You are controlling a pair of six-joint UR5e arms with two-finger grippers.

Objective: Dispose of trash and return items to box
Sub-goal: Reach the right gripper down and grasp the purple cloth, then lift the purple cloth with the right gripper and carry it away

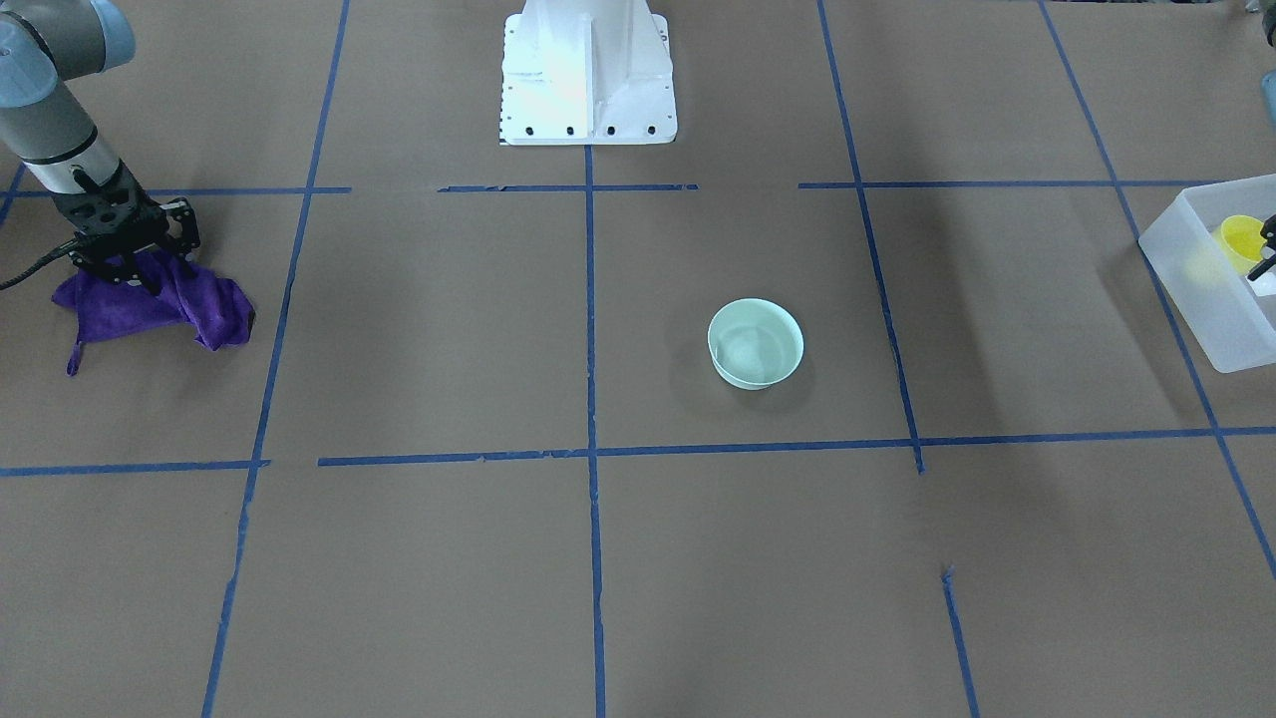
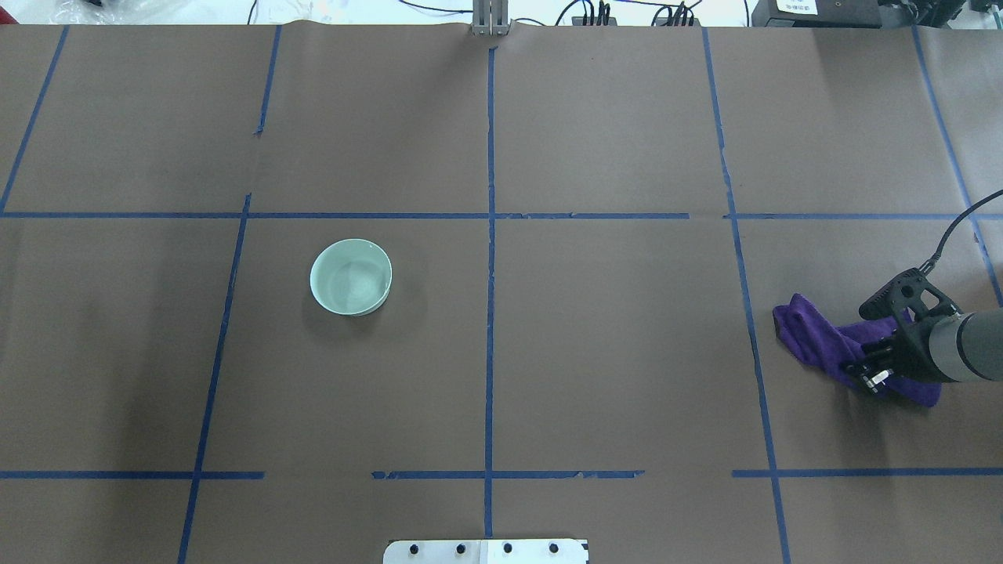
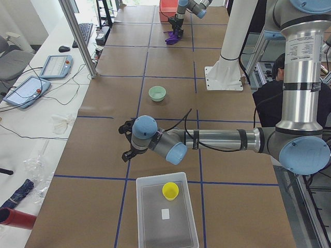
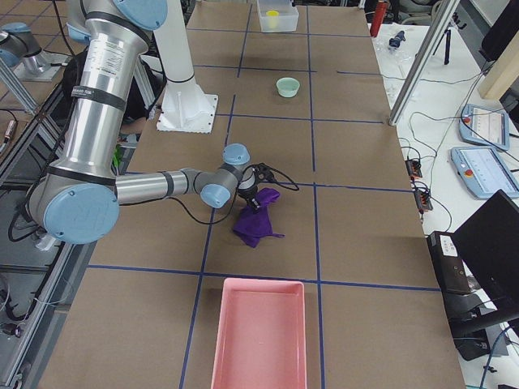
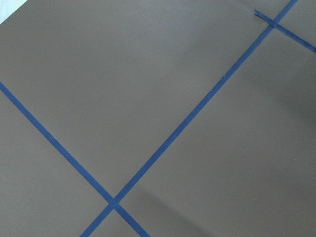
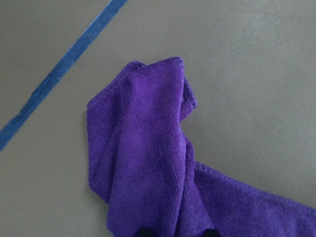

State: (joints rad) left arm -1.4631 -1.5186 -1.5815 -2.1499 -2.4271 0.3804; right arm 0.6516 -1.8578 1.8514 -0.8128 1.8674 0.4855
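The mint-green bowl (image 1: 755, 344) stands upright and alone near the table's middle; it also shows in the overhead view (image 2: 350, 276). The yellow cup (image 1: 1241, 241) stands inside the frosted-white box (image 1: 1196, 274) at the table's left end. My left gripper (image 1: 1264, 251) shows near the middle of the left view, its two tips apart, empty, beside the box; it is out of the overhead view. My right gripper (image 2: 870, 376) is down on a crumpled purple cloth (image 2: 815, 341) and closing on a bunched fold of it; the cloth (image 6: 148, 163) fills the right wrist view.
A pink tray (image 4: 259, 332) lies at the table's right end, beyond the cloth. The white robot base (image 1: 588, 75) stands at the middle of the near edge. Blue tape lines cross the brown table. The left wrist view shows only tabletop (image 5: 148, 98).
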